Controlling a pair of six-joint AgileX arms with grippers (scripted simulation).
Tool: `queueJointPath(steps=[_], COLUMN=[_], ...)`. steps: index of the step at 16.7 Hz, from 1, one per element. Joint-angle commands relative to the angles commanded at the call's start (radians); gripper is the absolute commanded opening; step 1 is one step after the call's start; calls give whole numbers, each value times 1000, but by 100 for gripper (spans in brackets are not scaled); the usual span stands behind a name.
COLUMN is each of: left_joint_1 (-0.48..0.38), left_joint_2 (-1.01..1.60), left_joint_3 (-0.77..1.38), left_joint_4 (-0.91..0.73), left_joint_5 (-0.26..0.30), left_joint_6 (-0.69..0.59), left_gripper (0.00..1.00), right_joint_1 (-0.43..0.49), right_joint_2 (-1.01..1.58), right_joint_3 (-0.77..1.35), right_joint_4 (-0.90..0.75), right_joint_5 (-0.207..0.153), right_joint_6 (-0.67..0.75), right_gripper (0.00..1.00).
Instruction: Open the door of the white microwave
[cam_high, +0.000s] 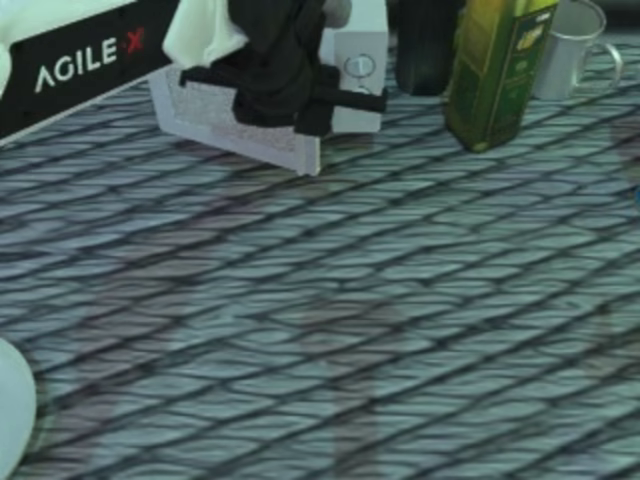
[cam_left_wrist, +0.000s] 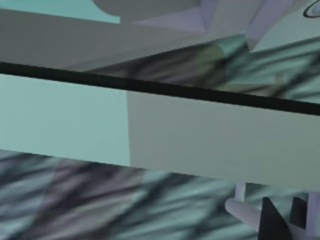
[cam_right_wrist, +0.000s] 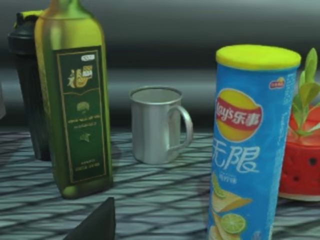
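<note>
The microwave (cam_high: 357, 70) sits at the far edge of the table (cam_high: 330, 330), left of centre, one round silver knob showing on its front panel. Its door (cam_high: 240, 130) stands swung out from the front, hinged on the left, its grey speckled window facing up toward the camera and its free edge out over the table. The left arm, marked "AGILE X" in white and red on a black band, reaches in from the left, and its black left end effector (cam_high: 285, 85) hangs over the door by the microwave's front; I cannot tell whether its fingers are apart or closed. The left wrist view shows pale panels and a dark edge too close to read, with patterned tablecloth above and below and dark tips at the bottom right.

To the right of the microwave stand a dark shaker (cam_right_wrist: 30, 95), a green oil bottle (cam_high: 495, 70) with a dark label, and a steel mug (cam_high: 575, 50). The right wrist view also shows a blue Lay's chip can (cam_right_wrist: 252, 145) with a yellow lid and Chinese lettering, and a watermelon-patterned pot (cam_right_wrist: 301, 160) with a green plant. The right end effector is barely in view, and I cannot tell its state.
</note>
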Motion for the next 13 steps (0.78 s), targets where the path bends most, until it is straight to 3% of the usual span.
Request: queueJointPath(steps=[8,13], left_joint_1=[0,7], left_joint_2=[0,-36], left_joint_3=[0,-58], left_joint_4=[0,24], left_joint_5=[0,31], left_joint_6=[0,48], left_gripper=[0,0], right_joint_1=[0,0], right_joint_2=[0,0], right_joint_3=[0,0], right_joint_4=[0,0], right_joint_5=[0,0], right_joint_6=[0,0], right_gripper=[100,100])
